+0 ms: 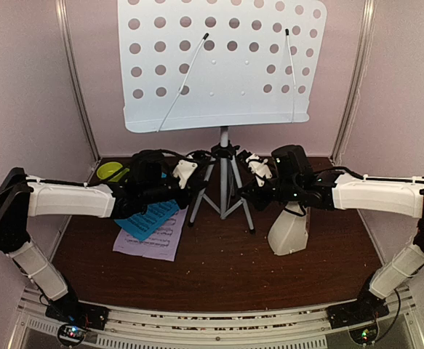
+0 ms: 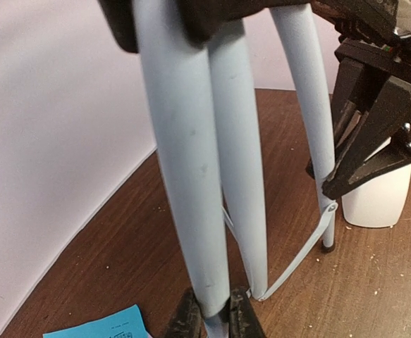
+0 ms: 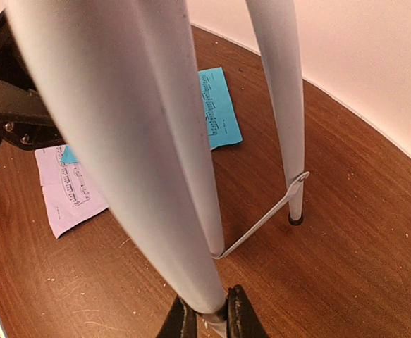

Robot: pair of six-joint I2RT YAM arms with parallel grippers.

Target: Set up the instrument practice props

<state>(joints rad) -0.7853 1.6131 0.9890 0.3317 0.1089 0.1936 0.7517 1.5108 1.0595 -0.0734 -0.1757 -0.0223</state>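
Pincers first: your left pincer (image 2: 212,320) is squeezed down tight on one leg of the tripod (image 2: 187,176), about halfway up. Your right pincer (image 3: 205,317) is clamped the same way on a leg on the opposite side. Neither has hold of anything else.

My guess is you've taken a leg each so the music stand (image 1: 222,65) can't tip while you spread or nudge the legs. That big perforated white desk up top looks top-heavy, so two mid-leg holds make sense. It's upright, mid-bench (image 1: 219,276), toward 12 o'clock.

From the tripod, the lilac page (image 1: 157,246) and cyan page (image 1: 146,218) lie flat at about 8 o'clock. The cyan one overlaps the lilac, and neither is up on the desk yet. They're probably parked there until the stand is sorted.

The metronome (image 1: 289,231) sits at 4 o'clock under your right arm, near that side's foot but apart from it. The lime bowl (image 1: 110,171) is tucked away at 9 o'clock by the wall, and I'd say it's not part of this job.

Writing: both pages show printed staves with notes, but any title is too small to read. I can't see a brand or label on the stand or the metronome.
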